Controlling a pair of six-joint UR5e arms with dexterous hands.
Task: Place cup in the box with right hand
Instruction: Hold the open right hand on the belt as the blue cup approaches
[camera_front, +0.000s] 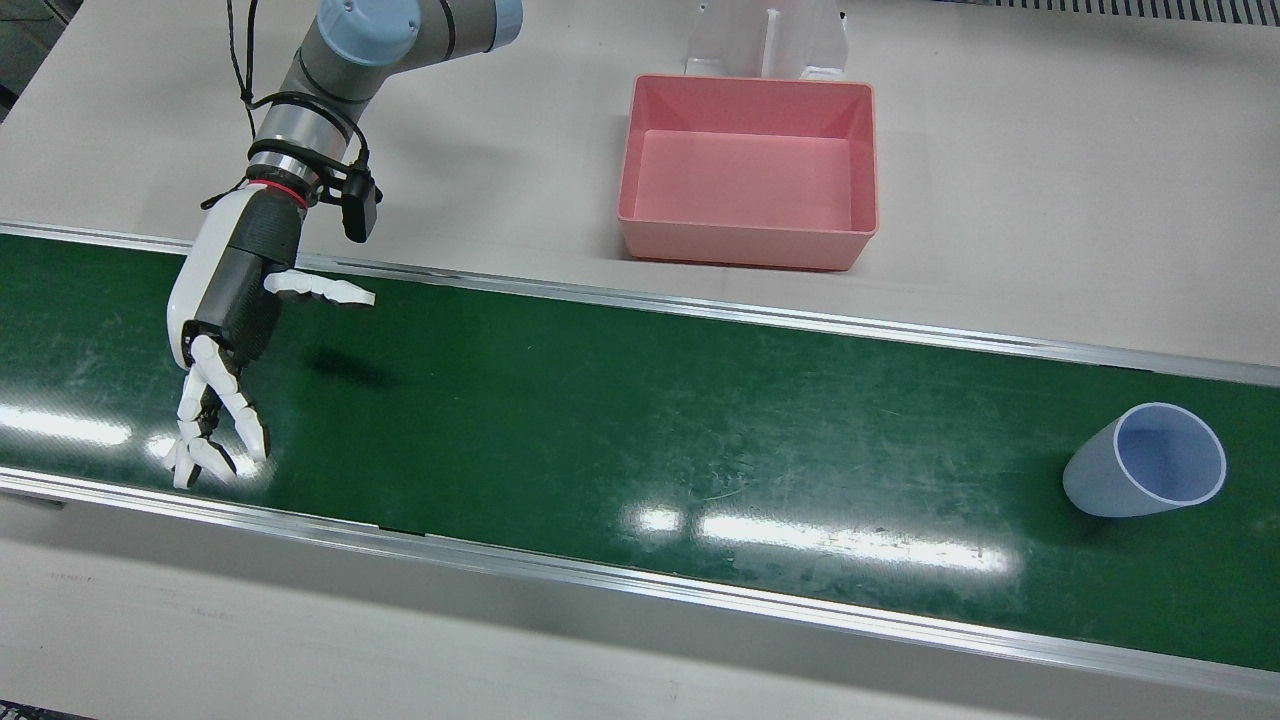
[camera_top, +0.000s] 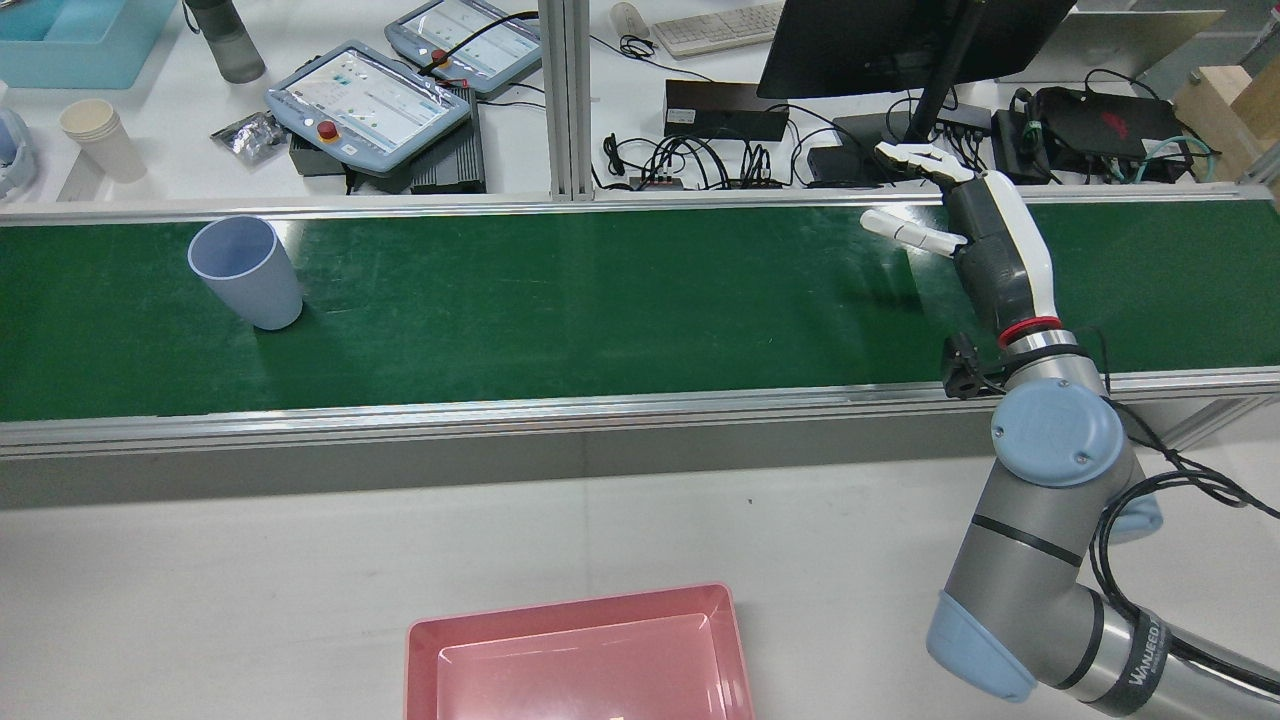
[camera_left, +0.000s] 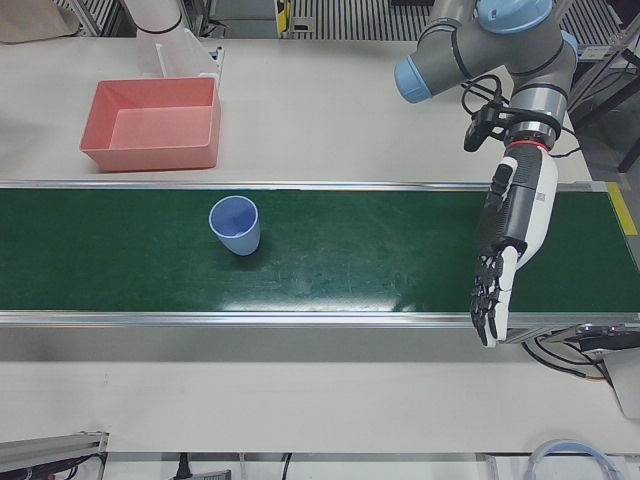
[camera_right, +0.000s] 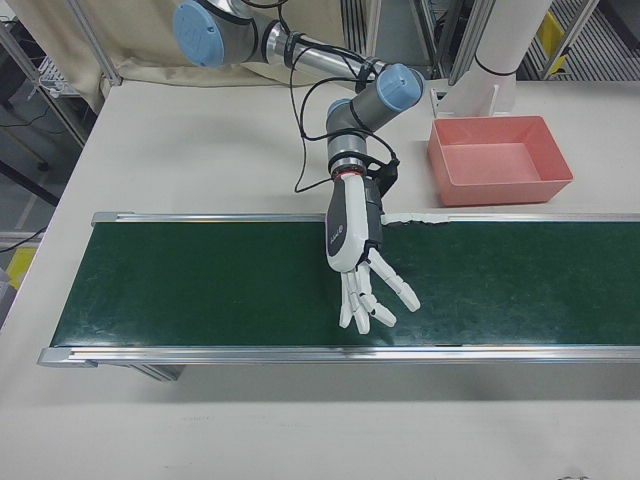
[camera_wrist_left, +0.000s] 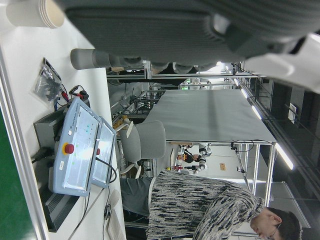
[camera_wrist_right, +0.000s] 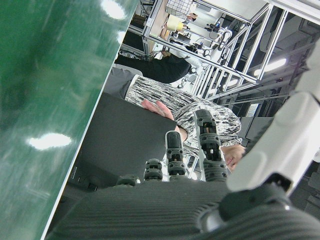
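- The right hand (camera_front: 225, 330) hangs over the left part of the green conveyor belt (camera_front: 600, 400) in the front view. Its palm faces sideways and it holds nothing.
- Its fingers (camera_front: 215, 430) are spread and reach toward the belt's near rail. Its thumb (camera_front: 320, 288) sticks out sideways along the far rail. This hand is released.
- The pink box (camera_front: 740, 245) sits right of that hand on the white table (camera_front: 1050, 200), just beyond the belt's far rail. Its open side faces up, and it stands apart from both the hand and the cup.
- The pale blue cup (camera_front: 1145, 460) stands on the belt near the right edge of the front view, well apart from the right hand. The rear view shows it upright with its mouth up. Nothing touches it.
- The left hand (camera_left: 508, 235) shows in the left-front view, further right than the cup and near that end of the belt. Its fingers are straight and point toward the near rail. It grips nothing, so it too is released, and it is well apart from the cup.
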